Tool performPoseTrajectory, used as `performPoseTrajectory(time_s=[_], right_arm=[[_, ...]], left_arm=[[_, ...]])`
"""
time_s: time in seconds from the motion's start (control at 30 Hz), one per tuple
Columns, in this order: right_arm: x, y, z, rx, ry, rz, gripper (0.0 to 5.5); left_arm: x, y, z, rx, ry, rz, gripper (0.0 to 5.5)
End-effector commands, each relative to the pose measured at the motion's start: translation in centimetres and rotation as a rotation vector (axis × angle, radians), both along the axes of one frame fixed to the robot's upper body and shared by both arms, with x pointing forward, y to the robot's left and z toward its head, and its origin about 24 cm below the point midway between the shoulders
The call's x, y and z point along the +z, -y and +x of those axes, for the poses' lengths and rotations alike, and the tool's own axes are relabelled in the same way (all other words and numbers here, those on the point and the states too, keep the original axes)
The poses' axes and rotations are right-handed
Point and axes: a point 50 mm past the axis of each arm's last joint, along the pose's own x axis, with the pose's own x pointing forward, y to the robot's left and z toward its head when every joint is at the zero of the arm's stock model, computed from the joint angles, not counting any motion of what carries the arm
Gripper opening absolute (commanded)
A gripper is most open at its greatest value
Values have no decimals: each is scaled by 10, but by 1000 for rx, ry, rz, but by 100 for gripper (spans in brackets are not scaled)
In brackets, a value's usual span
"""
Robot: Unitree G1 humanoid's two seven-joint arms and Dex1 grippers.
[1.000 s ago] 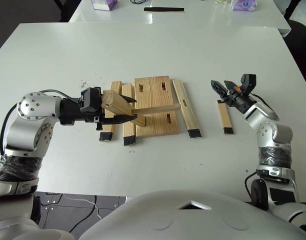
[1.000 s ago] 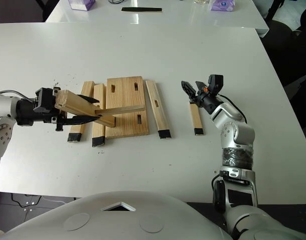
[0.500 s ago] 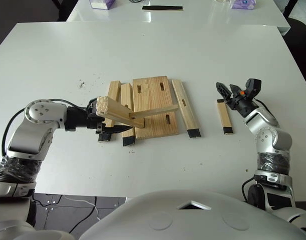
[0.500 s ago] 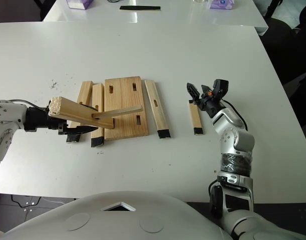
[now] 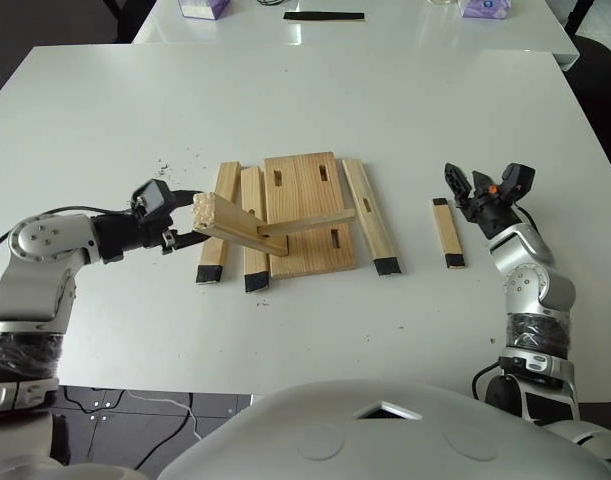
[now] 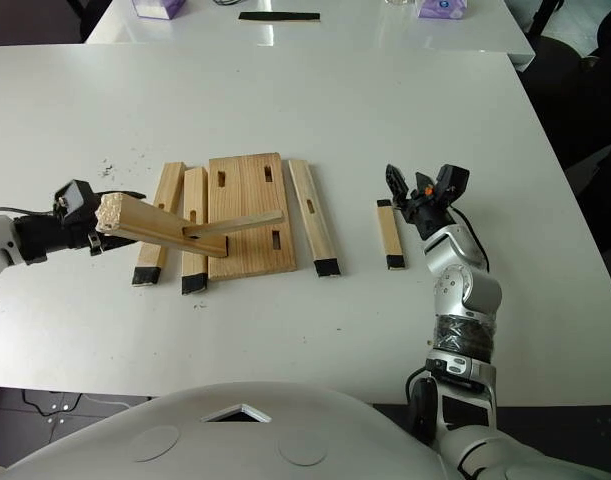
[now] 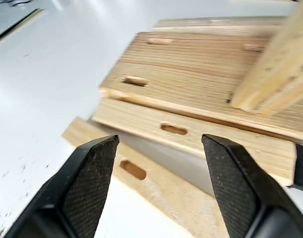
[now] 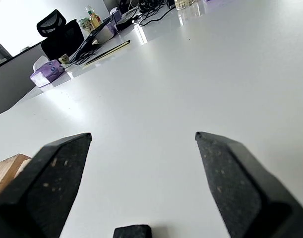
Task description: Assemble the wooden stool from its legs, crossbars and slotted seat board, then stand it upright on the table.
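Seat board [image 5: 310, 185] flat, left claw [image 7: 158, 140] open beside standing leg [image 5: 235, 225], right claw [image 5: 485, 180] open

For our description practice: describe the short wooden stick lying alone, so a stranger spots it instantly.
On the white table, look right of the big slotted board. One short stick lies alone beside the right gripper, shorter than every other piece and touching none.

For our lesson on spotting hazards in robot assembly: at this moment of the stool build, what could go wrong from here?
1. The joined leg and crossbar stands in a slot of the seat board with no gripper holding it. The left gripper is open beside it, so a nudge could tip it.
2. The right gripper is open near the short crossbar. An off-centre grasp might just push it away.
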Motion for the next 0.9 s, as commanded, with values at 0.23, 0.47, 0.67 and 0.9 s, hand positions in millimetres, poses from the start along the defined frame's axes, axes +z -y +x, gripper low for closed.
performPoseTrajectory(time_s=[0.23,0.47,0.67,0.9], right_arm=[[2,1,-1,-37,-2,-43,387],[1,-7,4,-32,-1,-42,387],[-8,-6,-7,-55,-23,-37,387],[-18,-7,-22,-97,-54,-21,387]], left_arm=[[-32,42,-19,640,12,-342,335],[-59,48,-23,698,-80,-252,382],[-64,44,-29,729,-137,-215,382],[-67,49,-41,745,-263,-177,382]])
